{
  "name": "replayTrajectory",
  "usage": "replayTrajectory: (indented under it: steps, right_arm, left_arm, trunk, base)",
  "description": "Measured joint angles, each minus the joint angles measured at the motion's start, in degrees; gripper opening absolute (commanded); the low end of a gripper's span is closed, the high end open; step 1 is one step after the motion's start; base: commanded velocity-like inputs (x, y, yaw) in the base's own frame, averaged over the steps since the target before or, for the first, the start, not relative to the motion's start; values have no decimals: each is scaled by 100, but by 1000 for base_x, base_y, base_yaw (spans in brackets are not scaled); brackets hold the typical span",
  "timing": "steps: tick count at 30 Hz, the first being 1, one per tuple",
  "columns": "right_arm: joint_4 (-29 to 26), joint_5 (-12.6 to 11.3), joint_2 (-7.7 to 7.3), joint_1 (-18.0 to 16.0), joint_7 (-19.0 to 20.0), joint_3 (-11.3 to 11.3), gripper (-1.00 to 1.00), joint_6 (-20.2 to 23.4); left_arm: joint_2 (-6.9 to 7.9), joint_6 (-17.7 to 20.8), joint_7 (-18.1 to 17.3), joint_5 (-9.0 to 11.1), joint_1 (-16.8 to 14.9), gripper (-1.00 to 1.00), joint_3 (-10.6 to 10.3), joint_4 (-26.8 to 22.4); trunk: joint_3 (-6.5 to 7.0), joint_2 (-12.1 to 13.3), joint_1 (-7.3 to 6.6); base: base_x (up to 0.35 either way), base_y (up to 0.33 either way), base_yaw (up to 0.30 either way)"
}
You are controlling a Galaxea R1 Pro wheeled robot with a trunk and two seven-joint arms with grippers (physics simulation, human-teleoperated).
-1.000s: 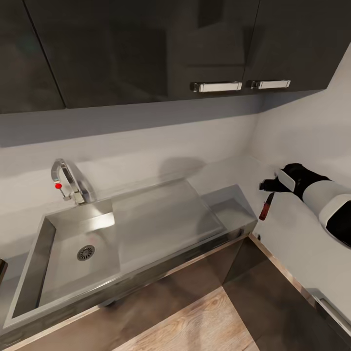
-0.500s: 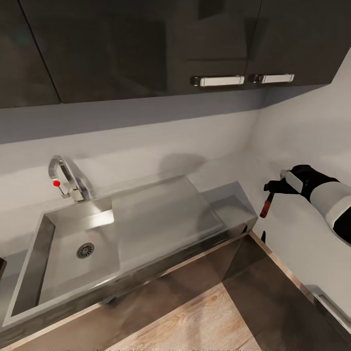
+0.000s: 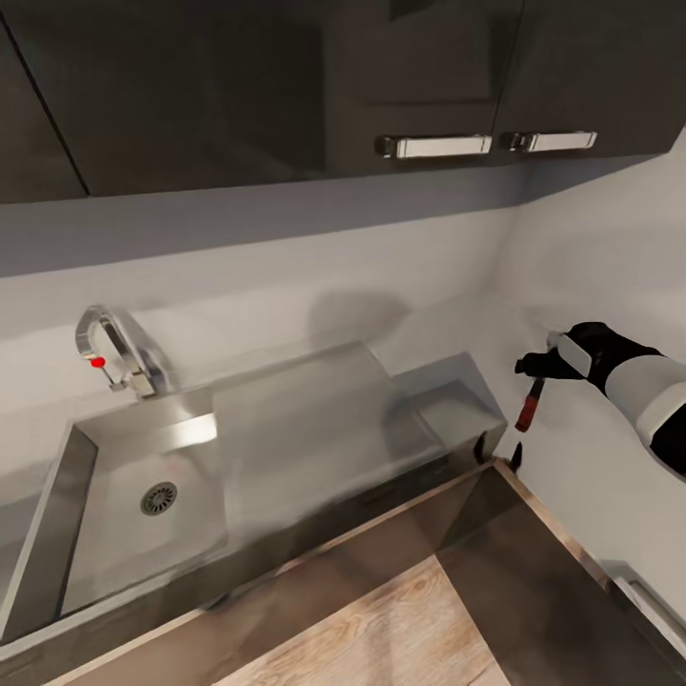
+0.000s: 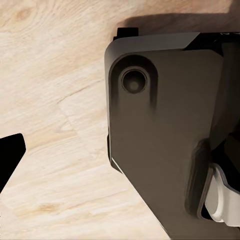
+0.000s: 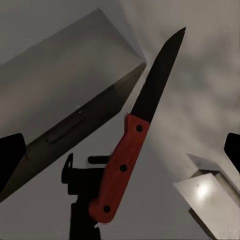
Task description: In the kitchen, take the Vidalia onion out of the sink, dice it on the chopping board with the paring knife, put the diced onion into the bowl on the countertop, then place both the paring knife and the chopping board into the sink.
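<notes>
The steel sink (image 3: 57, 495) with its round drain (image 3: 158, 497), flat drainboard (image 3: 305, 429) and chrome tap (image 3: 110, 353) lies at the left of the head view. My right gripper (image 3: 539, 366) hovers right of the grey countertop (image 3: 453, 400), open above the paring knife (image 3: 525, 410), which lies flat. In the right wrist view the knife's red handle (image 5: 120, 167) and dark blade (image 5: 159, 80) point past the gripper (image 5: 120, 150). One black fingertip (image 4: 10, 155) of the left gripper is seen over wooden floor. Onion, chopping board and bowl are out of view.
Dark wall cupboards (image 3: 286, 86) with metal handles (image 3: 435, 146) hang above the sink. A white wall (image 3: 610, 267) stands close behind my right arm. Wooden floor (image 3: 381, 629) runs below the counter front. My dark base (image 4: 160, 140) shows in the left wrist view.
The head camera has turned, sliding the sink leftward in the picture. My right gripper has shifted slightly over the knife, which still lies where it was.
</notes>
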Motion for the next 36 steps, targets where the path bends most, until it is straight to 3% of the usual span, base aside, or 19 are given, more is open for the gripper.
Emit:
replayTrajectory:
  steps: [19,25,36]
  right_arm:
    - [1,0,-15,154,2,-9,100,-4]
    - [0,-6,-107,166,57,-8,100,-8]
    - [-2,-15,-139,192,142,-9,100,-8]
  left_arm:
    - [1,0,0,0,4,100,0,0]
    - [1,0,0,0,4,100,0,0]
    - [1,0,0,0,8,100,0,0]
  trunk:
    - [-177,0,1]
    - [-233,0,1]
    - [-335,0,1]
  base:
    - [7,0,0]
    - [0,0,0]
    - [0,0,0]
